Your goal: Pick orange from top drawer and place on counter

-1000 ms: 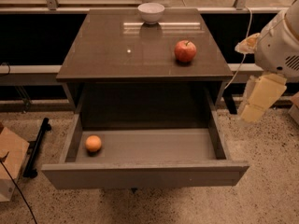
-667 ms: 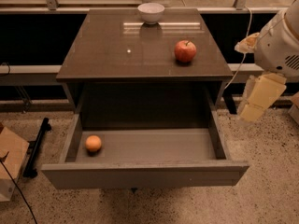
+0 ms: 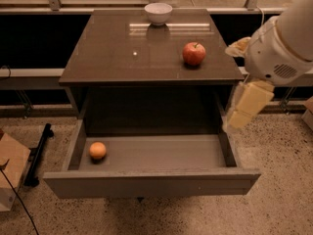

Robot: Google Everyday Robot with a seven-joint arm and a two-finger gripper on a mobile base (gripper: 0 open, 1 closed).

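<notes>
The orange [image 3: 97, 150] lies in the left front part of the open top drawer [image 3: 151, 182], near its left wall. The drawer is pulled out below the dark brown counter [image 3: 122, 58]. My gripper [image 3: 243, 112] hangs at the right, just above the drawer's right wall and by the counter's right edge. It is far from the orange and holds nothing that I can see. The white arm housing [image 3: 276, 53] sits above it.
A red apple [image 3: 194, 53] stands on the right of the counter. A white bowl [image 3: 158, 12] stands at its back edge. A cardboard box [image 3: 10, 168] and a black bar [image 3: 38, 153] lie on the speckled floor to the left.
My arm and gripper have moved a little to the left, toward the drawer's right wall. The orange, apple and bowl have not moved.
</notes>
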